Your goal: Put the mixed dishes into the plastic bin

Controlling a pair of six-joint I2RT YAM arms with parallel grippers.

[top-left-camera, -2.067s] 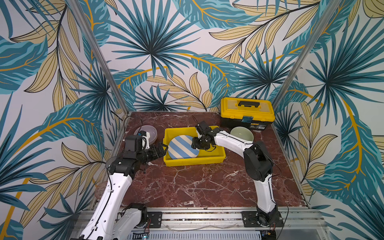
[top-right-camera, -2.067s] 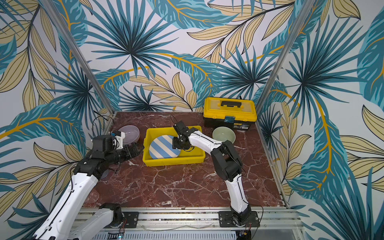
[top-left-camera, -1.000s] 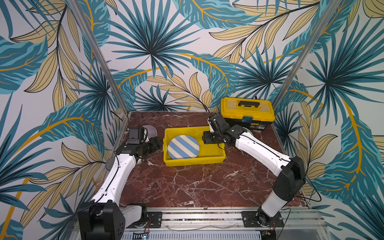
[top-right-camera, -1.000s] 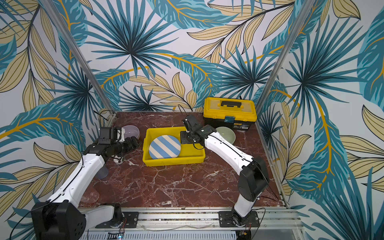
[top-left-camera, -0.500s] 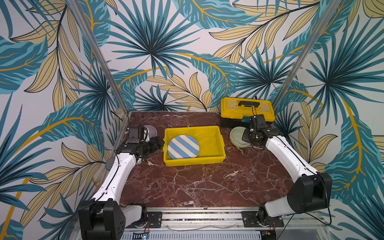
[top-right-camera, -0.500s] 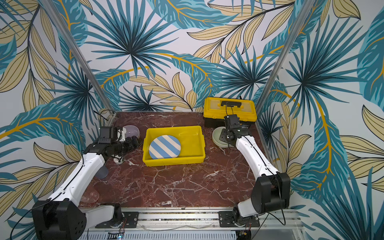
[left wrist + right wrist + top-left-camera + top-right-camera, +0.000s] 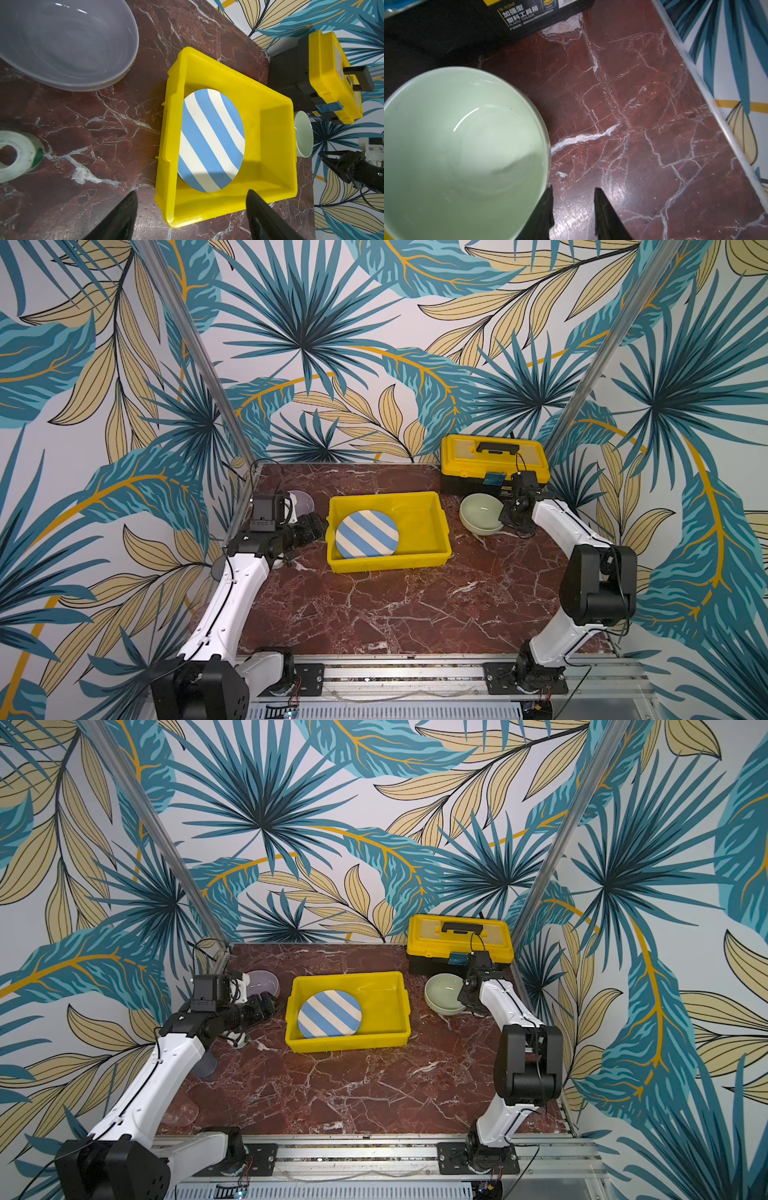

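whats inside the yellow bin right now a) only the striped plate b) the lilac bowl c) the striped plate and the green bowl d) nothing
A: only the blue-white striped plate lies in the yellow bin; the pale green bowl and lilac bowl sit outside it on the table.

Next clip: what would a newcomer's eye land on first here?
The bright yellow plastic bin in the middle of the red marble table, with a blue-white striped plate in its left half. Then the pale green bowl to its right, in front of the yellow-and-black toolbox, with the right gripper closing beside its rim.
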